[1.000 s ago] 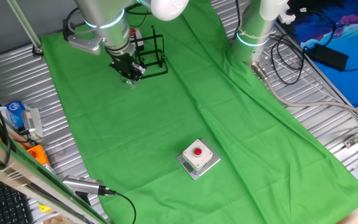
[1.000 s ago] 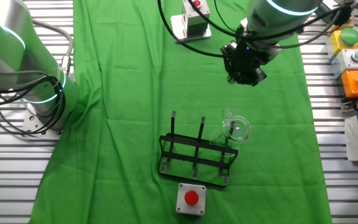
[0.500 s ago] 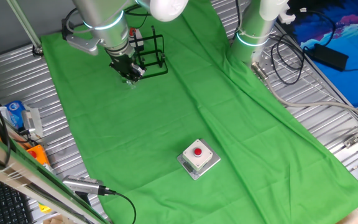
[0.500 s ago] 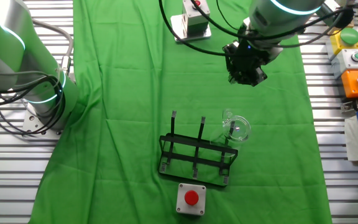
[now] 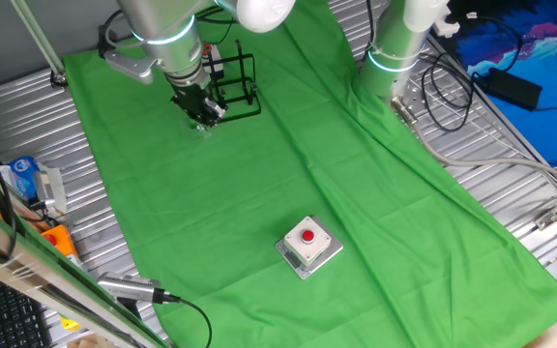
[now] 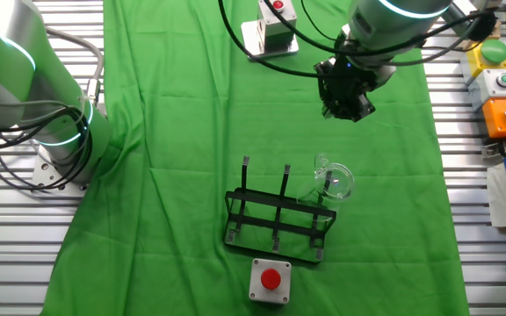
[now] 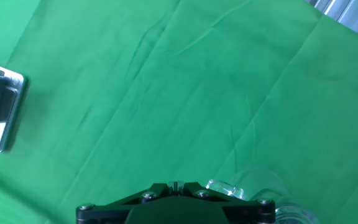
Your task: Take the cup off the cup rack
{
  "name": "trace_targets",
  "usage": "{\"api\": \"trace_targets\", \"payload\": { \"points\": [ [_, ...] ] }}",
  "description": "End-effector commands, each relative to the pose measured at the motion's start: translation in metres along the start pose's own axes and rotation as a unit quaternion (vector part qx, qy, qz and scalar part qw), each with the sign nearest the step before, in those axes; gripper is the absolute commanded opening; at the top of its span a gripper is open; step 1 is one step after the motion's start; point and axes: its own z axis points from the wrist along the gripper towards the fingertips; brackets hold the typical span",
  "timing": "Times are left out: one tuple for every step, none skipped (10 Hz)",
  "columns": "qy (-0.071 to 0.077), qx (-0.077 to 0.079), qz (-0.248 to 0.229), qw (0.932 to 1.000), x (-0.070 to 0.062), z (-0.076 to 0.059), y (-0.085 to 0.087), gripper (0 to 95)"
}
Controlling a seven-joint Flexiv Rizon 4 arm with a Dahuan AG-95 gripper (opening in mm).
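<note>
Cup [image 6: 333, 181] hangs tilted at the right end of the cup rack [image 6: 278, 223] on the green-draped counter [image 6: 174, 132]. End effector [image 6: 348, 104] hovers apart from it; opening cannot be told. Hand view: cup rim [image 7: 253, 186] at bottom edge.

Gripper [image 6: 348, 98] above green cloth [image 6: 174, 132], well apart from cup [image 6: 334, 181]; finger state unclear. Cup tilted against right end of rack [image 6: 278, 225]. Red-button box [image 6: 270, 280] just beside rack base.
</note>
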Motion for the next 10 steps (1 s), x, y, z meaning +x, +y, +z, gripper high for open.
{"api": "trace_targets", "payload": {
  "points": [
    [0.001, -0.001, -0.008, 1.0, 0.0003, -0.0001, 0.0001, 0.0],
    [0.0, -0.003, -0.009, 1.0, 0.0003, -0.0001, 0.0001, 0.0],
    [0.002, -0.004, -0.012, 0.9999, 0.0003, -0.0001, 0.0001, 0.0],
    [0.003, -0.004, -0.014, 0.9999, 0.0003, -0.0001, 0.0001, 0.0],
    [0.005, -0.005, -0.017, 0.9998, 0.0003, -0.0001, 0.0001, 0.0],
    [0.006, -0.005, -0.021, 0.9997, 0.0003, -0.0001, 0.0001, 0.0],
    [0.011, -0.007, -0.031, 0.9994, 0.0003, -0.0001, 0.0001, 0.0],
    [0.023, -0.007, -0.051, 0.9984, 0.001, -0.0005, -0.0001, 0.0],
    [0.028, -0.006, -0.064, 0.9975, 0.0027, -0.0015, -0.0007, 0.0],
    [0.035, -0.003, -0.076, 0.9965, 0.0057, -0.0027, -0.0025, 19.0]
  ]
}}
